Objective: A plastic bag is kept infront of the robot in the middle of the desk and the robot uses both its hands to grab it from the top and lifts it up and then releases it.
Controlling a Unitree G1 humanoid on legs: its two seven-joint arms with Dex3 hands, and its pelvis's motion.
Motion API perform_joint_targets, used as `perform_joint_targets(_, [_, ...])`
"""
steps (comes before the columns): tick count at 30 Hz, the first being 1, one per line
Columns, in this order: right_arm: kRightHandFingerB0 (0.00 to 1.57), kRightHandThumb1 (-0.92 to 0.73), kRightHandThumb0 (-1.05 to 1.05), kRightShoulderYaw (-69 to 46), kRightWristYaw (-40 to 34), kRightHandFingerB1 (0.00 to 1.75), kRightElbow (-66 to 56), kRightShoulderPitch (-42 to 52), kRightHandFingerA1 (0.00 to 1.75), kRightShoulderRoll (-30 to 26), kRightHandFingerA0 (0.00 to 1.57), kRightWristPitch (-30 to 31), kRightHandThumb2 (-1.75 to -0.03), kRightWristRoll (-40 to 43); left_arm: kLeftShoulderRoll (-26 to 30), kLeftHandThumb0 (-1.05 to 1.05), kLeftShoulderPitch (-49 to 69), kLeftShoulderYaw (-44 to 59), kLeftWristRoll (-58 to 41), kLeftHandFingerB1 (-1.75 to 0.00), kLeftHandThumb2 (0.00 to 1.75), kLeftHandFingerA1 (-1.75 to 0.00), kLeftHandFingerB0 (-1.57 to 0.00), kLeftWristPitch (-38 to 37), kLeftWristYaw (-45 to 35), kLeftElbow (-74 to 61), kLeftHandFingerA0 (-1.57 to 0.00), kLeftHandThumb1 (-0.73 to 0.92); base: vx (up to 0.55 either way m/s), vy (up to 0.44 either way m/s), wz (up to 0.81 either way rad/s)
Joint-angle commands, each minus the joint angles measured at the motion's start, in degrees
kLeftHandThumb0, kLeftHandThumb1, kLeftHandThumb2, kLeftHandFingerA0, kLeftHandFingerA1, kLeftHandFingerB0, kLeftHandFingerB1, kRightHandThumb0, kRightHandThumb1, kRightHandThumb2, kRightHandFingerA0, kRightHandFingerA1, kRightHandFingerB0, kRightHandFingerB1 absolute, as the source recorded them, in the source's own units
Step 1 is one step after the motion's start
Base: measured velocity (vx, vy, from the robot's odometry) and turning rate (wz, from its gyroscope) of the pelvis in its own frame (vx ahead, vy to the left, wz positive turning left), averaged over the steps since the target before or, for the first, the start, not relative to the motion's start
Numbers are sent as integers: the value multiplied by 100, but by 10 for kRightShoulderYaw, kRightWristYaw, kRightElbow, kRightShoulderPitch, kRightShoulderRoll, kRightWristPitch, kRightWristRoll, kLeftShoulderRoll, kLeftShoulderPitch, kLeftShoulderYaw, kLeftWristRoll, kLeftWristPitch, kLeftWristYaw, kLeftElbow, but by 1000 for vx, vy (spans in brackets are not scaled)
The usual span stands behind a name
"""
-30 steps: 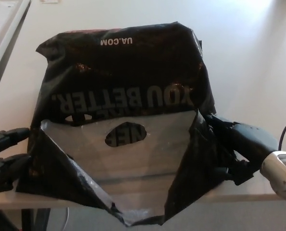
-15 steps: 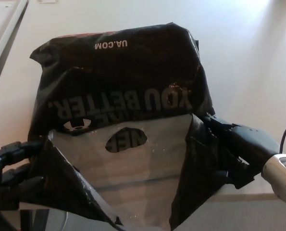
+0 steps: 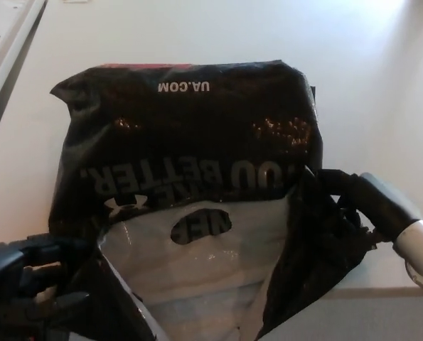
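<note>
1. the black plastic bag (image 3: 190, 142) sits in the middle of the pale table (image 3: 197, 35), its printed side facing up and its mouth at the near edge, spread open to show a silvery lining.
2. the left hand (image 3: 26, 284) is at the near left corner of the bag's mouth; its dark fingers press against the plastic and seem to pinch the edge, though the grip itself is partly hidden.
3. the right hand (image 3: 346, 206) is at the near right side, fingers curled into the folded plastic and apparently closed on it.
4. judging by this, the step in hand is the grab from the top, possibly the very start of the lift; the far part of the bag looks to rest on the table.
5. the next move calls for both hands to rise together, keeping even tension so the thin plastic does not slip out.
</note>
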Motion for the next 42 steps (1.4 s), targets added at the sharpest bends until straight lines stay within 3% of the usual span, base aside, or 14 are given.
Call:
perform_joint_targets(1, [58,-63,-38,-52,8,175,60,-24,175,14,74,-93,-55,86,-28,-46,-36,21,31,-172,55,-175,-32,81,80,39,-76,58,0,0,0])
perform_joint_targets(6, [56,-66,-46,-77,18,173,86,-32,175,20,73,-113,-58,107,-61,-38,-81,61,33,-175,55,-175,-54,72,108,123,-76,71,0,0,0])
perform_joint_targets(7, [57,-67,-45,-81,18,172,89,-33,175,23,74,-117,-58,110,-61,-51,-89,65,34,-130,84,-141,-88,67,103,142,-111,51,0,0,0])
perform_joint_targets(9, [58,-68,-43,-87,19,171,92,-31,175,27,74,-118,-59,115,-60,-32,-96,66,37,-175,58,-175,-58,60,98,160,-80,66,0,0,0])
perform_joint_targets(15, [91,-50,-34,-90,7,131,88,-31,142,31,113,-145,-82,111,-65,-29,-80,68,35,-175,60,-175,-59,-23,62,157,-80,66,0,0,0])
perform_joint_targets(16, [60,-69,-22,-89,7,175,83,-31,175,35,80,-152,-57,114,-69,-30,-81,70,30,-175,60,-175,-60,-27,60,152,-81,65,0,0,0])
perform_joint_targets(23, [60,-68,-22,-88,14,175,27,-22,175,44,81,-141,-57,125,-65,-29,-85,30,4,-175,59,-175,-61,65,29,74,-84,64,0,0,0])
perform_joint_targets(24, [60,-69,-21,-89,16,175,27,-22,175,45,80,-140,-57,127,-54,-49,-74,9,19,-130,84,-141,-88,48,20,56,-110,50,0,0,0])
perform_joint_targets(29, [60,-69,-21,-87,9,175,25,-13,175,48,80,-140,-56,123,-13,-54,-10,-47,70,-121,81,-134,-71,-67,-9,-7,-94,47,0,0,0])
perform_joint_targets(30, [60,-68,-22,-88,10,175,25,-12,175,49,81,-136,-56,126,3,-46,-3,-53,71,-113,51,-157,-47,-74,-25,-16,-46,69,0,0,0])
perform_joint_targets(31, [61,-68,-22,-88,10,175,28,-12,175,48,80,-142,-56,125,22,-40,1,-58,70,-38,58,-87,-53,-84,-47,-22,-36,59,0,0,0])
perform_joint_targets(32, [61,-69,-23,-88,9,175,30,-12,175,47,80,-144,-56,124,35,-25,5,-60,68,-52,86,-53,-21,-91,-61,-25,-16,34,0,0,0])
perform_joint_targets(34, [61,-69,-23,-88,6,175,32,-12,175,44,80,-148,-56,121,71,-31,10,-65,68,-32,57,-32,-23,-114,-100,-18,-17,56,0,0,0])
perform_joint_targets(42, [60,-69,-21,-89,10,175,28,-5,175,48,80,-139,-56,126,112,-42,23,-47,57,-41,73,-17,-6,-179,-153,35,-2,44,0,0,0])
